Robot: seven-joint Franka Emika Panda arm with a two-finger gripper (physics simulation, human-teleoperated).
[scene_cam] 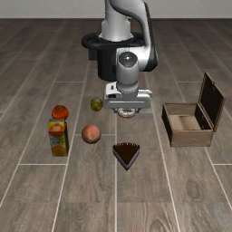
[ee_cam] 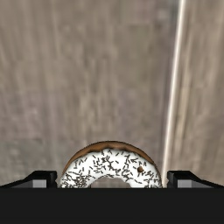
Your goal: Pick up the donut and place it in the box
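Listing floor (scene_cam: 54,199) stock, left to right. Tomato (scene_cam: 60,111), far left. Carton (scene_cam: 58,140), just on its near side. Peach (scene_cam: 91,134), right of carton. Lime (scene_cam: 95,104), beyond peach on the far side. Not wanted for the task. Cake (scene_cam: 126,155), centre, on the near side of pincer, apart from it.

Pincer (scene_cam: 127,109), centre, open over donut (ee_cam: 109,166), with one of the fingers (ee_cam: 39,180) clear of each flank of the sprinkled ring. Donut thus between the tips, lying flat. Still on floor.

Box (scene_cam: 190,138), right, well apart from pincer, lid raised at its right.

Step in hand, by judgement: lowering over donut, grasp not yet made. Next move: lower further around donut, close on it, then raise, carry right above box rim, lower inside, release. Risk: snagging the nearer wall on a low carry.
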